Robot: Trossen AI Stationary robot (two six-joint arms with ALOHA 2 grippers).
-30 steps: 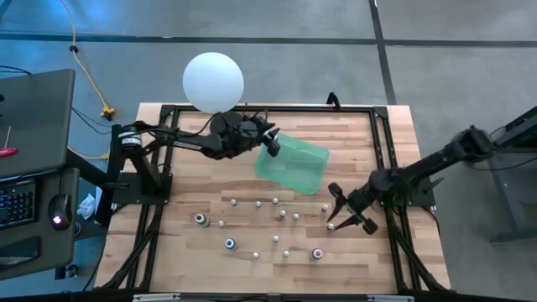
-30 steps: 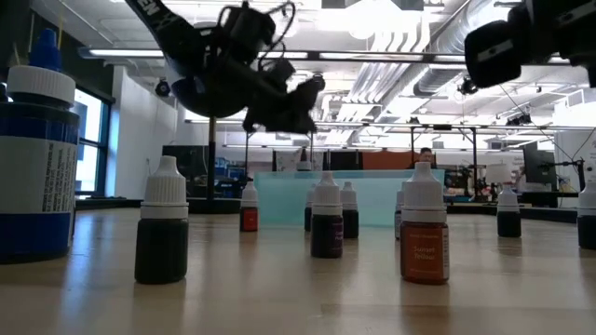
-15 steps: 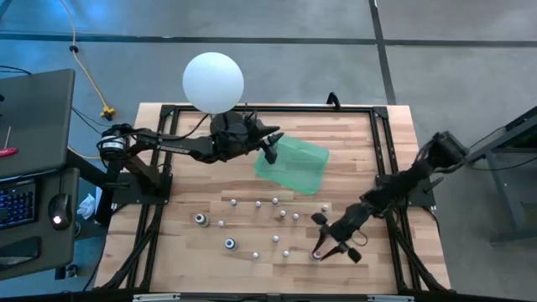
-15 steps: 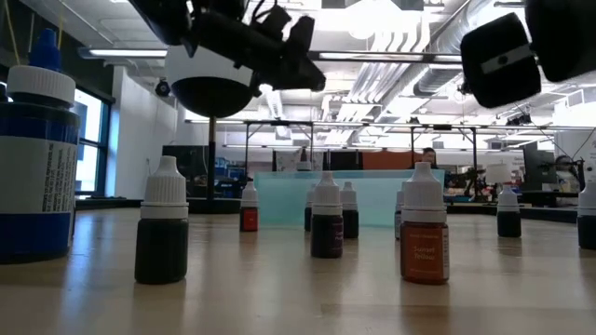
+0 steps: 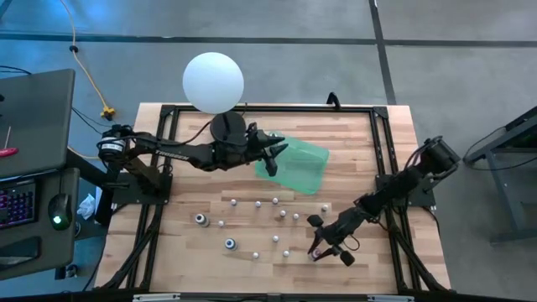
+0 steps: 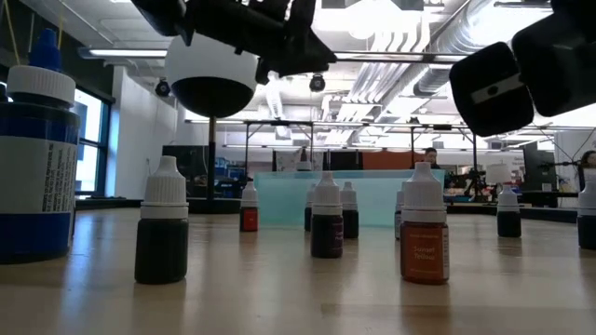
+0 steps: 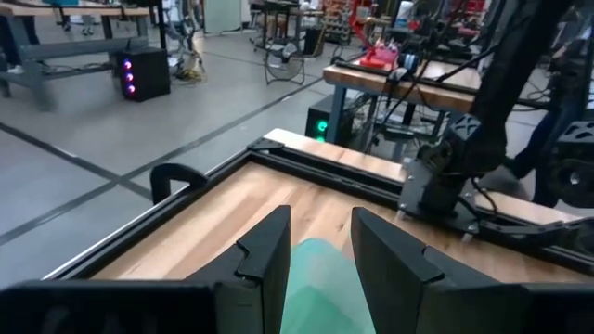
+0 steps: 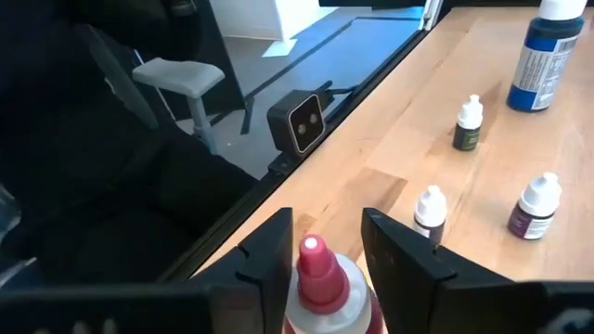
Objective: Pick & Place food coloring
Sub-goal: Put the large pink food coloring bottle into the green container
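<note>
Several tiny white-capped food coloring bottles [image 5: 275,201] stand upright on the wooden table, with larger ones topped dark [image 5: 200,220], blue [image 5: 229,244] and pink [image 5: 317,253]. My right gripper [image 5: 323,248] is open and low at the pink-topped bottle [image 8: 314,275]. One finger stands on each side of its cap, and I see no touch. My left gripper [image 5: 271,157] is open and empty above the left edge of the green tray [image 5: 298,168], which shows between its fingers in the left wrist view [image 7: 320,278].
A big white ball [image 5: 213,81] on a black stand [image 5: 226,126] sits at the far left. A black frame [image 5: 382,159] runs round the table. In the low view, bottles [image 6: 161,223] [image 6: 424,228] and a big blue bottle [image 6: 37,158] stand near the front.
My right gripper has swung from the table's right side toward the near edge and leftward, coming down around the pink-topped bottle. My left gripper has shifted slightly toward the near edge over the tray and shows higher in the low view.
</note>
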